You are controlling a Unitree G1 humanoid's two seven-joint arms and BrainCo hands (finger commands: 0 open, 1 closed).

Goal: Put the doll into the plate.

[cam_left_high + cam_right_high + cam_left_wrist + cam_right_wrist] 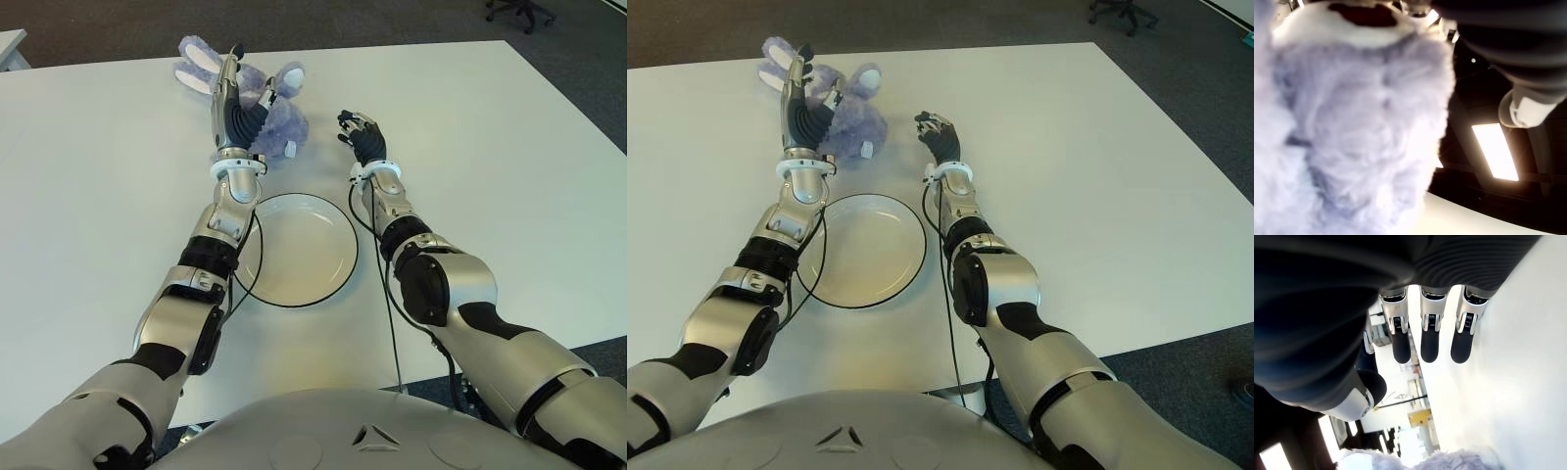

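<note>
1. Doll (279, 116) lying on table (470, 147) at 12 o'clock from plate (299, 250), well outside rim; not yet in plate.
2. Left hand (235, 103) laid over doll, fingers extended along plush, no closed grip visible; placed for a grasp, probably.
3. Right hand (361, 135) at 3 o'clock of doll, fingers relaxed, empty.
4. Plate near torso, between both forearms: short carry.

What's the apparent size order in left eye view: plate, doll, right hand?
1. plate, largest.
2. doll, partly covered by the left hand.
3. right hand, smallest, right of the doll.
</note>
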